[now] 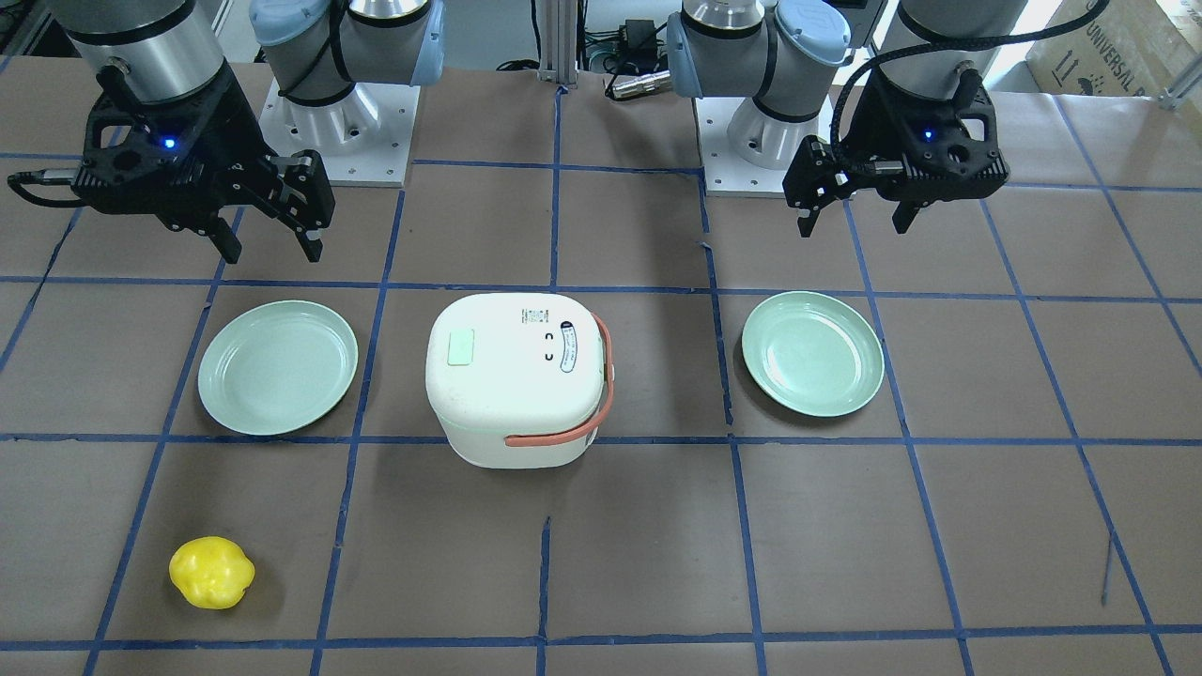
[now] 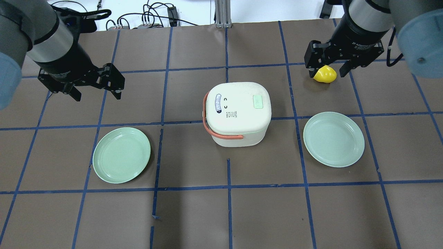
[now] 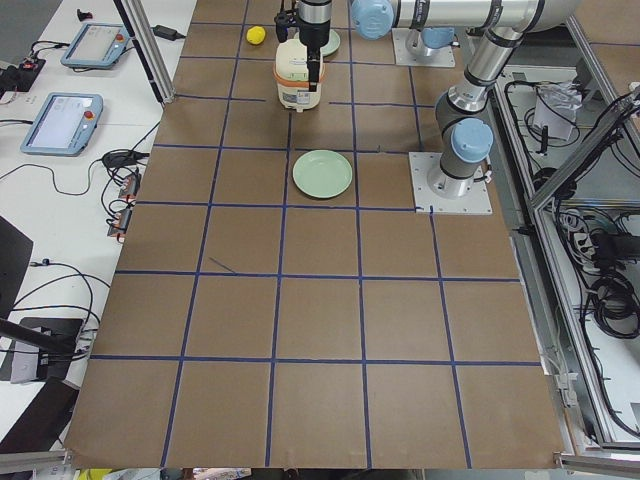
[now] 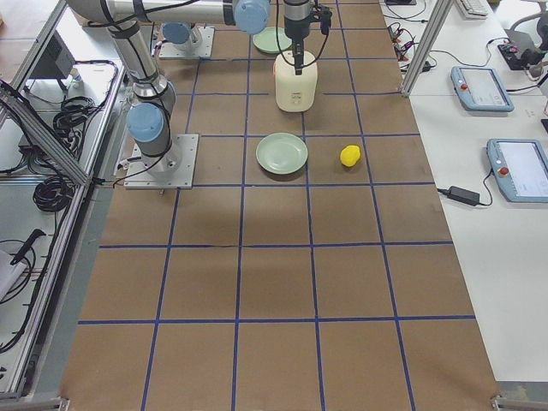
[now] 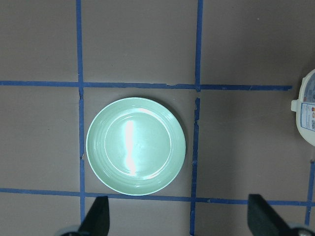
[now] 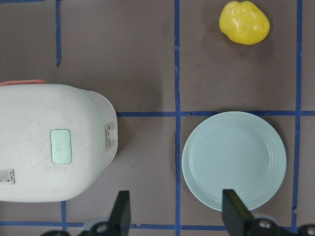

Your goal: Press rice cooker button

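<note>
Two robot arms are raised, one on each side, their wrists bent so both grippers point straight down. The left gripper (image 1: 856, 223) has its two fingers spread wide apart and is empty. The right gripper (image 1: 271, 249) is also spread wide and empty.

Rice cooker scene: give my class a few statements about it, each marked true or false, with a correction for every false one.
1. The rice cooker has its lid shut. True.
2. The right gripper holds the yellow object. False: it is open and empty, and the object lies on the table.
3. One green plate lies on one side of the cooker, another green plate on the other. True.
4. The left gripper touches the cooker. False: it is open and clear of it.
</note>
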### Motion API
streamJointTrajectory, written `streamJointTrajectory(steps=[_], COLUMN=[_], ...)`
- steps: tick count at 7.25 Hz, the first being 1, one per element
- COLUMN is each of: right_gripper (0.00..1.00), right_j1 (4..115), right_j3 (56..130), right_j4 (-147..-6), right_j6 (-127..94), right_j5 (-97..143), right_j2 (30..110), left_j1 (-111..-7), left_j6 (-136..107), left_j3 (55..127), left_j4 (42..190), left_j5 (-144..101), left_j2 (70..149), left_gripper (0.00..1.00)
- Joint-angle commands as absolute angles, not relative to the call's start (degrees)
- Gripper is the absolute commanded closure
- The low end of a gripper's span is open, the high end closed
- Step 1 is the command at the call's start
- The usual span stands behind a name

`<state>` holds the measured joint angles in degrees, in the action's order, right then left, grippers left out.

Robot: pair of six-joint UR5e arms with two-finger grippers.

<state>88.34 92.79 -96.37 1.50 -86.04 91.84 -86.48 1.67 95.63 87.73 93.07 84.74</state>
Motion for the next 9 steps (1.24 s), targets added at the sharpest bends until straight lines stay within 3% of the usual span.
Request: streamJointTrajectory(steps=[1, 9], right_gripper=[0.94, 0.94], right_j1=[88.42, 89.03], right_j3=[92.81, 93.34], right_j4=[-96.42, -96.59], right_j6=[2.02, 8.08], right_j5=[-84.29, -67.6], right_j2=[91.15, 85.26], left_j1=[-86.48, -86.48], left_j6=[1.76, 1.67], left_j3=[95.62, 95.62], left_j4=[87.72, 87.71], left_j5=[93.08, 93.08], left_j2=[84.73, 84.73], left_gripper=[0.0, 0.0])
